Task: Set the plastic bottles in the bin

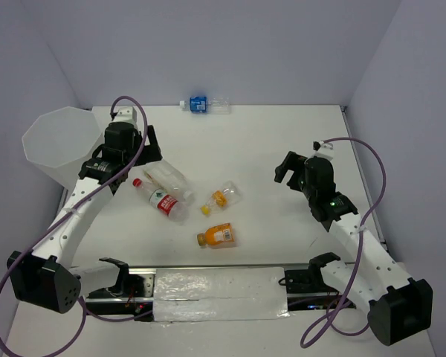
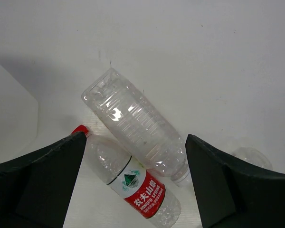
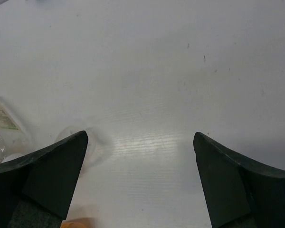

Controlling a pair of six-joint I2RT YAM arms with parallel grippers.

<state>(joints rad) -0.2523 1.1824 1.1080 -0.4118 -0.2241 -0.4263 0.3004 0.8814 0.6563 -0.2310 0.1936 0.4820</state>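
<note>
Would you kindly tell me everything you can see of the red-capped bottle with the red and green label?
The red-capped bottle is small, made of clear ribbed plastic, and looks empty. A label wraps its middle: a white band with a green emblem, then a red band with white characters. It lies on its side on the white table, outside the bin, cap pointing toward it. The plain clear bottle seems to rest against its side.

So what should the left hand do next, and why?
Probably go down and close on the plain clear bottle: the left hand is open, that bottle lies right below it on the table, and the bin stands close by.
</note>
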